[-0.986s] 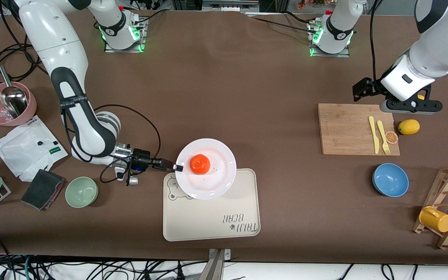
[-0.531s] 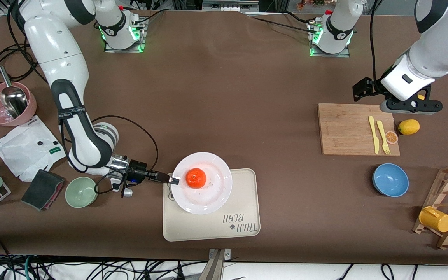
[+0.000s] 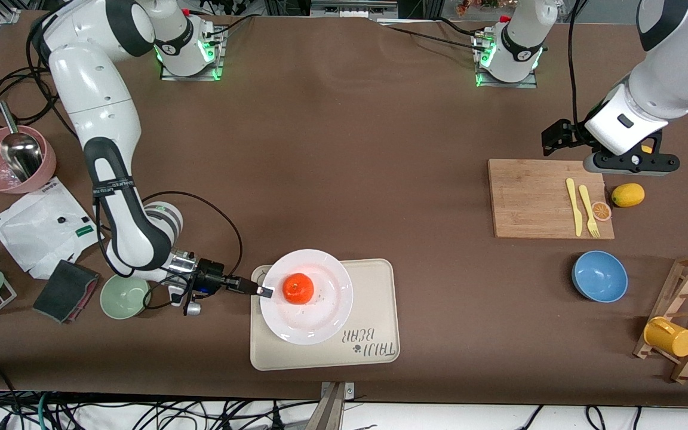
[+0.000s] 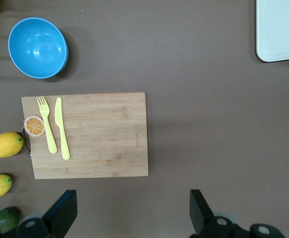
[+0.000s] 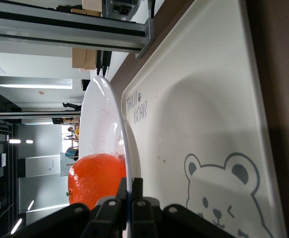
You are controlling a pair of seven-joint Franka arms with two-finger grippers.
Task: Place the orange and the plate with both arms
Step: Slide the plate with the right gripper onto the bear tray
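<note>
One plate, one orange, held over the bear tray

The right gripper (image 3: 266, 292) pinches the rim of the single plate (image 3: 314, 316) above the bear tray (image 3: 374, 292), with the one orange (image 3: 298, 288) on the plate. The waiting left gripper (image 4: 132, 213), fingers spread, hangs over the cutting board (image 3: 535, 197). The left wrist view alone shows two lemons (image 4: 5, 145) beside the board; the front view shows one.

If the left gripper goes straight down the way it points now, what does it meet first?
Probably bare table next to the cutting board; the open left gripper hangs over the board's edge, so depth leaves this unsure.
</note>
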